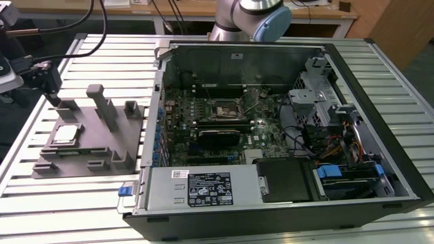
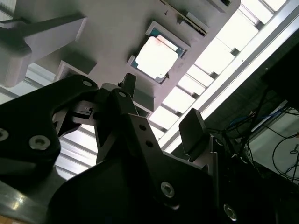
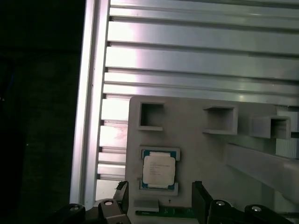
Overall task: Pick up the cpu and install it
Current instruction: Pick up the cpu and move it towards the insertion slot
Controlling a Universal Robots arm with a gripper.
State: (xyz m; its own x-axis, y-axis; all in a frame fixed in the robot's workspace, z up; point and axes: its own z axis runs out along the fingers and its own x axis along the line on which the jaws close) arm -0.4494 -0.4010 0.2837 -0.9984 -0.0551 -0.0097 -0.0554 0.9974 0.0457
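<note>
Cpu [image 1: 66,134] is found lying flat, pale lid up, in a shallow pocket of the grey fixture block [image 1: 101,147], toward the exterior view's left. Farthest to that side, the gripper [image 1: 49,86] is held above the block's far edge, near the chip but apart from it. In both wrist views its jaws are seen partly open with nothing between them, and the chip is framed beyond the gap, untouched. To the exterior view's right of the block, an open computer case [image 1: 379,168] is laid on the slatted table [image 1: 68,203], and the socket frame [image 1: 226,108] can be made out on the motherboard inside it, well apart from the chip.

The cpu is judged to be light, thin and rigid. Its smooth metal lid could slip, and its underside is probably delicate. It would best be taken by two opposite edges of the dark rim, with light pressure, and kept level.
</note>
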